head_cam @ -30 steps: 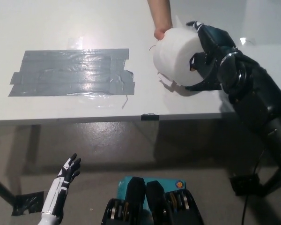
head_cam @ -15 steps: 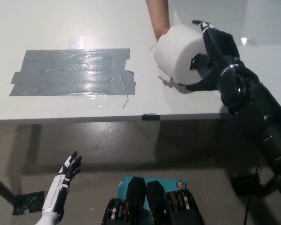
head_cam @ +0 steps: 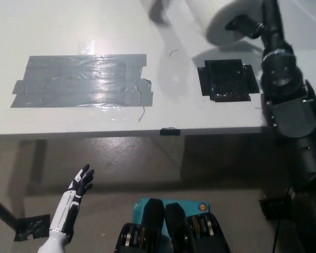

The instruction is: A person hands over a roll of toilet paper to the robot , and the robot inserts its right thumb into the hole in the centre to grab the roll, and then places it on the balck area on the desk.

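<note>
The white roll of toilet paper (head_cam: 216, 18) is lifted above the table at the top right of the head view, blurred by motion. My black right hand (head_cam: 263, 23) is shut on it, with a dark finger pushed into the hole at the roll's end. Below the roll, a black square area (head_cam: 227, 80) lies uncovered on the white desk (head_cam: 68, 26). My white left hand (head_cam: 79, 184) rests open below the desk's front edge at the lower left, far from the roll.
A large patch of grey tape strips (head_cam: 81, 80) covers the desk's left half. A faint blurred shape (head_cam: 157, 10) shows at the top edge, left of the roll. The desk's front edge (head_cam: 168, 132) crosses the middle of the picture.
The person's hand has left the roll and gone from view. My right hand has lifted the roll up and away, uncovering the black area beneath. The left hand has barely moved.
</note>
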